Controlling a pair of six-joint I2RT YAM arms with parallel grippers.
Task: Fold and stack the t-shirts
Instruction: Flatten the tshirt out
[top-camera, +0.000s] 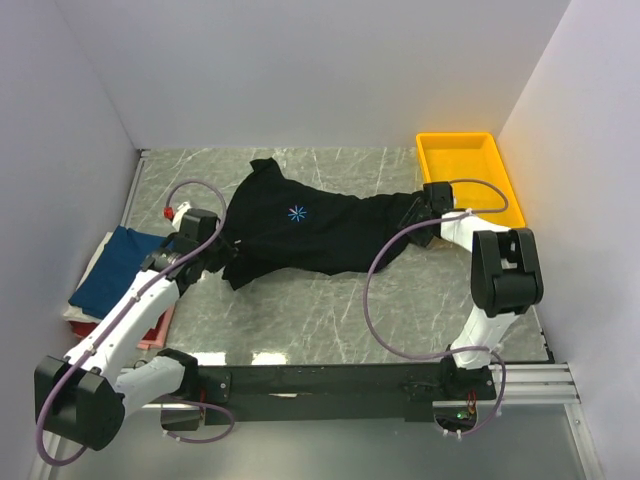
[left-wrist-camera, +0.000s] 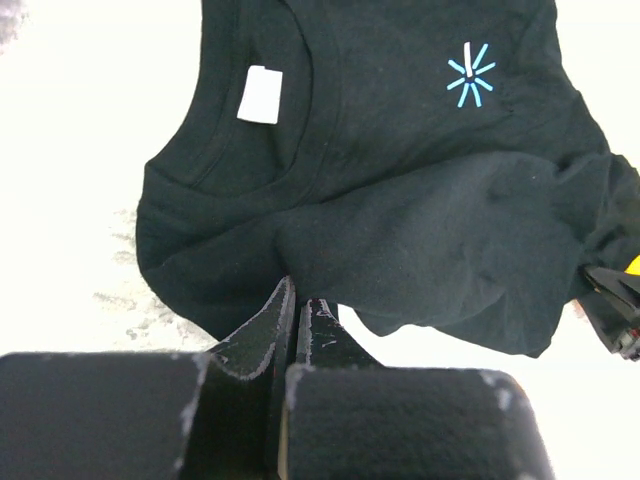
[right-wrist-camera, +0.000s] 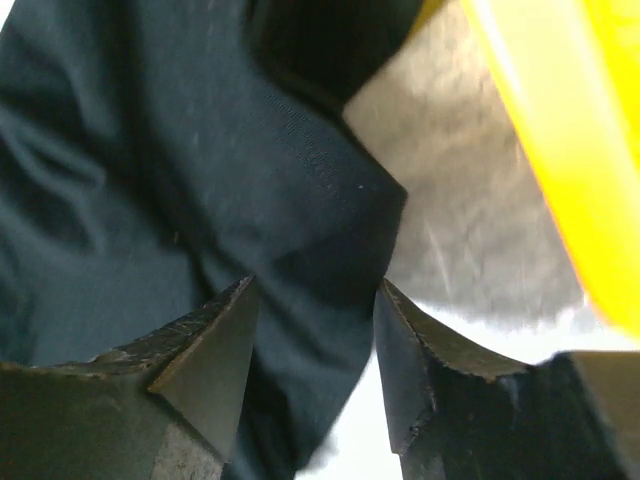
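Observation:
The black t-shirt (top-camera: 320, 235) lies stretched across the middle of the table, its blue star print (top-camera: 297, 213) facing up. In the left wrist view its white neck label (left-wrist-camera: 260, 95) shows inside the collar. My left gripper (top-camera: 218, 252) is at the shirt's left edge, and its jaws (left-wrist-camera: 298, 290) are shut on a fold of the black cloth near the sleeve. My right gripper (top-camera: 418, 212) is at the shirt's right end. It (right-wrist-camera: 315, 288) stands open, with dark cloth (right-wrist-camera: 200, 180) lying between its fingers.
A yellow tray (top-camera: 505, 190) stands at the back right, close beside the right gripper. At the left edge is a stack of folded shirts, with a navy one (top-camera: 115, 268) on top and a pink one (top-camera: 158, 328) below. White walls close in three sides.

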